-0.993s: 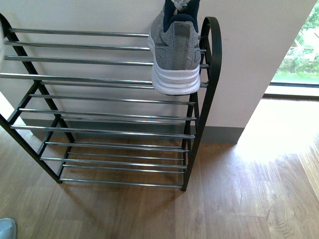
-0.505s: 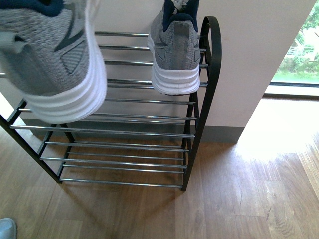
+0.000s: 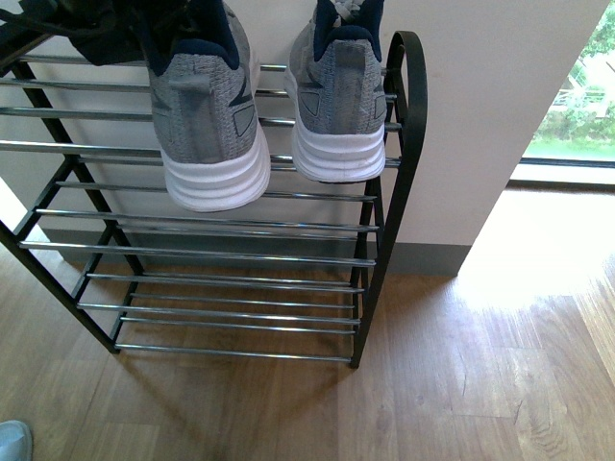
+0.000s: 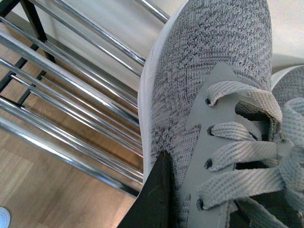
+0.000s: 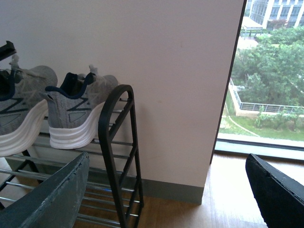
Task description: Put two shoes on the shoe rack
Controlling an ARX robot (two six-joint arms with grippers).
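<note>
- Grey knit uppers, navy collars and thick white soles: both shoes are up at the top tier of the shoe rack (image 3: pixel 413 115), with heels toward the front camera and toes toward the wall (image 3: pixel 500 96).
- The resting shoe (image 3: pixel 338 106) lies on the top chrome bars, just beside the rack's black looped end frame on the robot's right. Its heel overhangs the front bar, and no gripper touches it.
- The held shoe (image 3: pixel 207 125) is just beside it on the left, with a narrow gap between the two. In the front view its heel shows lower and larger than its neighbour's and reaches further out past the front bar.
- The left gripper (image 3: pixel 135 29) comes in from the upper left of the front view as a dark mass over the held shoe's collar.
- In the left wrist view one black finger (image 4: pixel 156 194) lies flat against the knit side, next to the lace eyelets. The other finger is hidden, so the gripper seems to be clamped on the held shoe.
- I cannot tell whether that shoe's sole bears on the bars.
- The right gripper (image 5: pixel 166 164) has its fingers spread wide with nothing between them. It is well off to the right of the rack, facing the end frame and the wall.
- Below the rack is a wood floor (image 3: pixel 461 384), and a window (image 5: pixel 270 71) onto green trees stands to the right of the wall.
</note>
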